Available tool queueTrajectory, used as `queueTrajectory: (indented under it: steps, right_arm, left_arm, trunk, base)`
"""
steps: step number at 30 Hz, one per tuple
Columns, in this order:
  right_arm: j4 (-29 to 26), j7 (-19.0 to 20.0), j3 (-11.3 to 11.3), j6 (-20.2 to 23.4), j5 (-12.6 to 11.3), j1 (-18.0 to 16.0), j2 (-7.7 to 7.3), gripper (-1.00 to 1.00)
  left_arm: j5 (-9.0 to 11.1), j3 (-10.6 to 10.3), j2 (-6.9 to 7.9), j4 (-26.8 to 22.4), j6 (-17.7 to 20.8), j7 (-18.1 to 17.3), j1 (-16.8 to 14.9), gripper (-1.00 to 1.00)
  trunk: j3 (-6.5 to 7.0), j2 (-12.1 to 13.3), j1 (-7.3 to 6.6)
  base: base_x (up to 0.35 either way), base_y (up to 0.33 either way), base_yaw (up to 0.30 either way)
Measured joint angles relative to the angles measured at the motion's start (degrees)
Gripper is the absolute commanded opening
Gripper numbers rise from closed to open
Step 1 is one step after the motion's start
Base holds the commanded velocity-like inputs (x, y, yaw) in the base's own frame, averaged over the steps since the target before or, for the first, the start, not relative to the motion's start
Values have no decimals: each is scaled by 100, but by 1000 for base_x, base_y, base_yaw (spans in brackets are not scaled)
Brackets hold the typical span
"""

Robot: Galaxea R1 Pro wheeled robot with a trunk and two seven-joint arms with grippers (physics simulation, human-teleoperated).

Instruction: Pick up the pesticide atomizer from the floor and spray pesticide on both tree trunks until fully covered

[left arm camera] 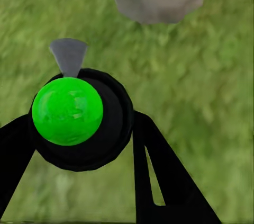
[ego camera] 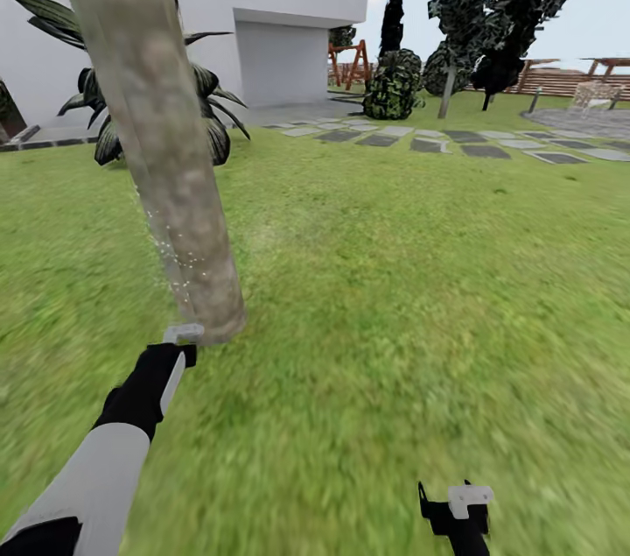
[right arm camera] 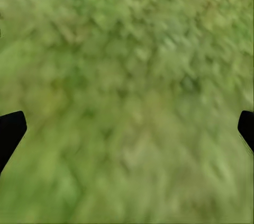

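No writing or label can be read anywhere. The left gripper (left arm camera: 79, 144) clasps the black round-bodied pesticide atomizer (left arm camera: 87, 123) with its glossy green dome cap and grey nozzle, held just beside the foot of the thick, smooth grey-brown tree trunk (ego camera: 153, 127), where whitish pesticide specks (ego camera: 171, 254) float. The right gripper (right arm camera: 127, 128) hangs spread wide over the blurry, mottled green grass floor (ego camera: 394, 293).

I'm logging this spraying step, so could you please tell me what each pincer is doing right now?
Left pincer: shut on the sprayer, nozzle toward the tree trunk.
Right pincer: open, empty, over grass.
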Motion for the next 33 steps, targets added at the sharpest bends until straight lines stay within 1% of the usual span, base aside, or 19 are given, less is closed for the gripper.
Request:
queueTrajectory:
  steps: [3, 6, 9, 11, 13, 14, 16, 17, 18, 26, 27, 30, 33]
  right_arm:
    - [0, 0, 0, 0, 0, 0, 0, 100]
    - [0, 5, 0, 0, 0, 0, 0, 100]
    - [0, 6, 0, 0, 0, 0, 0, 100]
    - [0, 5, 1, 0, 0, 0, 2, 100]
    - [0, 6, 1, 0, 0, 0, 8, 100]
    - [0, 6, 0, 0, 0, 0, 8, 100]
    - [0, 6, 0, 0, 0, 0, 9, 100]
    - [0, 6, 0, 0, 0, 0, 9, 100]
    - [0, 6, 0, 0, 0, 0, 8, 100]
    - [0, 6, 0, 0, 0, 0, 9, 100]
    - [0, 6, 0, 0, 0, 0, 9, 100]
    - [-4, 6, 0, 0, 0, 0, 9, 100]
    - [-5, 6, 0, 0, -1, 0, 4, 100]
  left_arm:
    - [3, 7, -6, 10, -176, 5, 127, -100]
    - [14, 8, -14, 6, -286, 6, 285, -100]
    - [19, 3, -28, 0, -419, 1, 330, -100]
    - [21, 5, -38, 9, -459, -4, 358, -100]
    - [16, 18, -35, -29, -474, -7, 505, -100]
    - [13, 62, -30, -40, -470, -19, 530, -100]
    - [18, 280, -36, -34, -471, -58, 549, -100]
    - [21, 354, -37, -16, -473, -67, 552, -100]
    - [25, 385, -37, -4, -472, -74, 554, -100]
    - [18, 382, -59, 11, -461, -82, 555, -100]
    - [26, 380, -79, 12, -462, -83, 555, -100]
    - [25, 379, -143, 12, -463, -82, 555, -100]
    - [17, 380, -152, 11, -462, -82, 555, -100]
  trunk:
    - [0, 0, 0]
    - [0, 0, 0]
    - [0, 0, 0]
    - [0, 0, 0]
    - [0, 0, 0]
    - [0, 0, 0]
    - [0, 0, 0]
    - [0, 0, 0]
    - [0, 0, 0]
    - [0, 0, 0]
    - [0, 0, 0]
    - [0, 0, 0]
    - [0, 0, 0]
  base:
    - [231, -201, 237]
    - [238, -192, 41]
    - [235, -195, 4]
    - [213, -206, 38]
    - [206, -209, 193]
    - [205, -210, 249]
    - [205, -210, 268]
    - [207, -210, 276]
    - [208, -210, 277]
    - [184, -225, 278]
    - [126, -259, 241]
    - [110, -264, 71]
    - [99, -267, 9]
